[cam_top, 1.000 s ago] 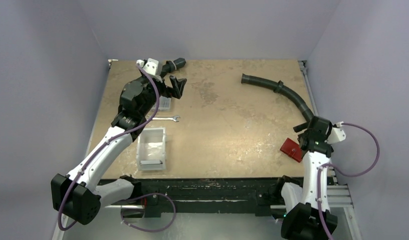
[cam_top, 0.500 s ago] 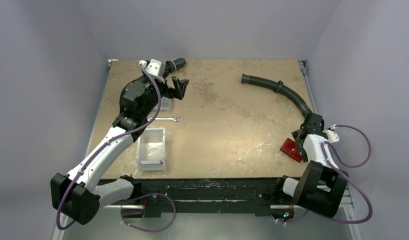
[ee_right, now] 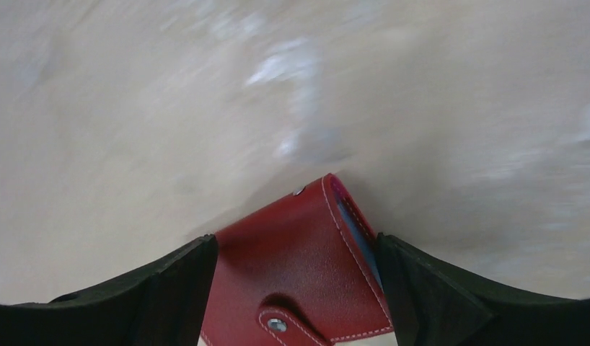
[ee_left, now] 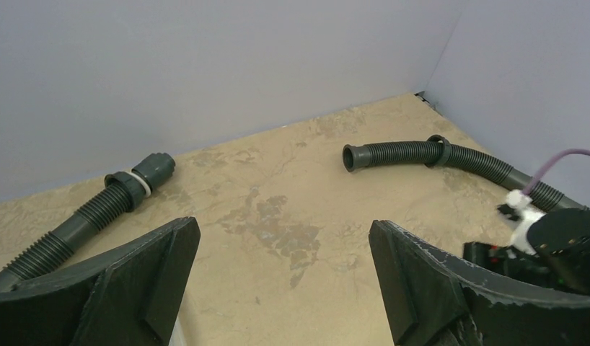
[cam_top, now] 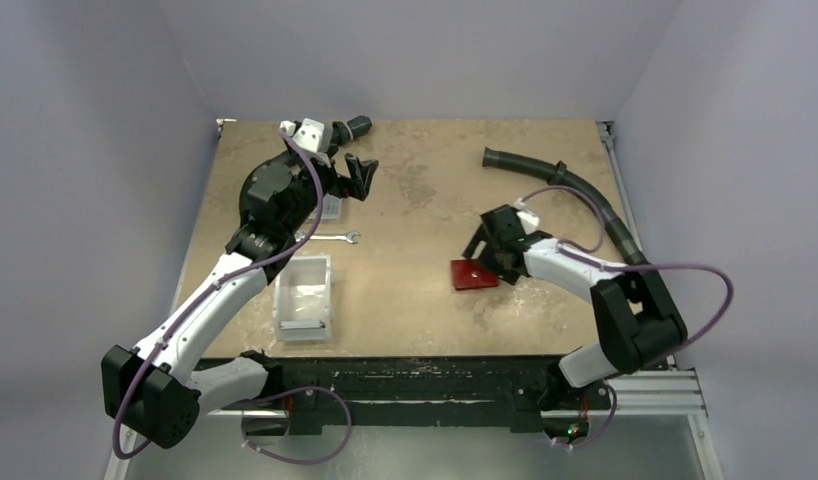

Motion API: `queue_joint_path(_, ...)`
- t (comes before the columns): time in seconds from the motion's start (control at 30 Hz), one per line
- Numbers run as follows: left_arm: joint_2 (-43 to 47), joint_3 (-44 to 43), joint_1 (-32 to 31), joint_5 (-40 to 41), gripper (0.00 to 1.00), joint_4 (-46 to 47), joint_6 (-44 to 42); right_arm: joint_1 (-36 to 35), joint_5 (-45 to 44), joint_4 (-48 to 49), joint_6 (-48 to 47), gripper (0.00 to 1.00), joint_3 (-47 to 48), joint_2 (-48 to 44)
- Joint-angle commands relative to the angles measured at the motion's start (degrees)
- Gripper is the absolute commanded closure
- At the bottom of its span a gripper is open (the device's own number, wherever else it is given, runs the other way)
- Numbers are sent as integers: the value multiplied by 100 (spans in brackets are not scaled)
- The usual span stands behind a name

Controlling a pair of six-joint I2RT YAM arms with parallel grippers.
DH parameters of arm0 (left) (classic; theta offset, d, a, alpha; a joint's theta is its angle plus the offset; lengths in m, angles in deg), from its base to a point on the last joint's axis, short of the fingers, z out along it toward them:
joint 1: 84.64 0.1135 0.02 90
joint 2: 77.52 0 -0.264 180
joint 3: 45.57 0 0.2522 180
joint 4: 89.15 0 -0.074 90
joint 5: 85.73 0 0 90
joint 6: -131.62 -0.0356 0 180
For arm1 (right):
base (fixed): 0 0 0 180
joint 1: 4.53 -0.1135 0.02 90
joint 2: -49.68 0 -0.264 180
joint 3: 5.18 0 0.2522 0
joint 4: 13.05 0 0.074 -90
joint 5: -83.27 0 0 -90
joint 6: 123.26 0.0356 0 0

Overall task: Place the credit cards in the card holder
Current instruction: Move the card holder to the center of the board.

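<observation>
The card holder (cam_top: 474,274) is a red folded wallet with a snap tab, lying low over the middle-right of the table. In the right wrist view the card holder (ee_right: 292,267) fills the gap between my right gripper's (ee_right: 296,241) two black fingers, which press on its two sides. A thin light blue edge (ee_right: 358,241) shows inside its right fold. I see no loose credit cards in any view. My left gripper (cam_top: 357,172) hangs open over the far left of the table with only bare tabletop between its fingers (ee_left: 162,267).
A white bin (cam_top: 303,296) stands near the front left, with a wrench (cam_top: 330,238) and a clear box (cam_top: 328,207) behind it. A long black hose (cam_top: 575,190) curves along the far right. A shorter hose (ee_left: 97,213) lies at the far left.
My right arm has swung from the table's right edge toward the middle, and the card holder has moved left with it. The left arm has barely moved.
</observation>
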Motion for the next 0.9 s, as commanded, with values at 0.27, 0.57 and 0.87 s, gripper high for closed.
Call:
queue_joint_path(0.27,-264,-319,-25,-69,1,105,99,-714,1649,218,-2405,5,1191,763)
queue_joint_path(0.57,-1335,-1067,-32,-11,5,-914,947,-1180,3559,1421,-1739,32,330,765)
queue_joint_path(0.87,-1586,-1277,-40,-88,5,-1308,1176,-2031,3001,1573,-1144,17,162,-154)
